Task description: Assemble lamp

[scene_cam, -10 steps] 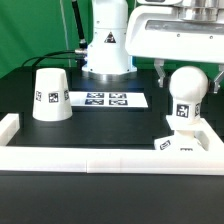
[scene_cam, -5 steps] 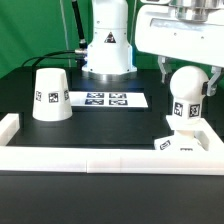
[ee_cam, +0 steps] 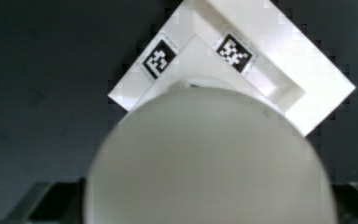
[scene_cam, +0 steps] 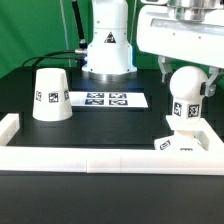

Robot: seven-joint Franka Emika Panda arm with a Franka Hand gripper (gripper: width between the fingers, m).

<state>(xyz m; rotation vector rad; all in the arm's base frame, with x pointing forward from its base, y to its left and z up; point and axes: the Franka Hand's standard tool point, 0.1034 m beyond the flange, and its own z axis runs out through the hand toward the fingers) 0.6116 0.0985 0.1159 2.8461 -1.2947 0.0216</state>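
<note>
The white bulb (scene_cam: 186, 97) stands upright on its stem on the flat square base (scene_cam: 190, 143) at the exterior view's right. My gripper (scene_cam: 187, 83) hangs over it, closed, with one dark finger against each side of the bulb's round head. In the wrist view the bulb (ee_cam: 194, 140) fills most of the picture, with the tagged base (ee_cam: 265, 60) behind it; my gripper (ee_cam: 194, 208) straddles it. The tapered shade (scene_cam: 50, 95) stands alone, wide end down, at the exterior view's left.
The marker board (scene_cam: 107, 99) lies flat between the shade and the bulb. A low white border rail (scene_cam: 90, 158) runs along the front and up the left side. The arm's white pedestal (scene_cam: 107, 45) stands at the back.
My gripper has turned in place. The bulb has turned with it; the base and shade have not moved.
</note>
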